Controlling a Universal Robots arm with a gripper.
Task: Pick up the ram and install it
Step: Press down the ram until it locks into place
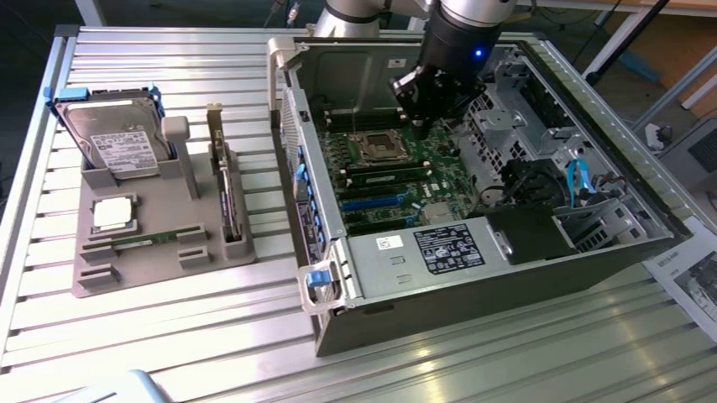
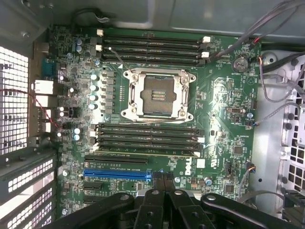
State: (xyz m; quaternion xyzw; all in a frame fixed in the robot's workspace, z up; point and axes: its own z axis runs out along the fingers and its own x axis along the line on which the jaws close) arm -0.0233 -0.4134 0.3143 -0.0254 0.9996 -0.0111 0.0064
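A ram stick (image 1: pixel 143 242), thin and green, lies in a slot of the grey holder (image 1: pixel 101 281) on the exterior view's left. My gripper (image 1: pixel 418 122) hangs inside the open computer case (image 1: pixel 482 277), over the motherboard (image 1: pixel 387 180) beside the empty processor socket (image 2: pixel 157 93). In the wrist view my gripper (image 2: pixel 162 180) is shut with nothing between its fingertips, just past the nearer bank of memory slots (image 2: pixel 147 138). One slot in that bank (image 2: pixel 147 151) looks lighter, as if a stick sits in it; I cannot tell for sure. The farther bank (image 2: pixel 152 50) looks bare.
The holder also carries a hard drive (image 1: pixel 112 143), a square silver processor chip (image 1: pixel 112 214) and a dark expansion card (image 1: pixel 230 201). Cables (image 2: pixel 281 90) and a drive cage (image 1: pixel 560 227) crowd the case's far side. A slatted metal table (image 1: pixel 168 344) lies beneath.
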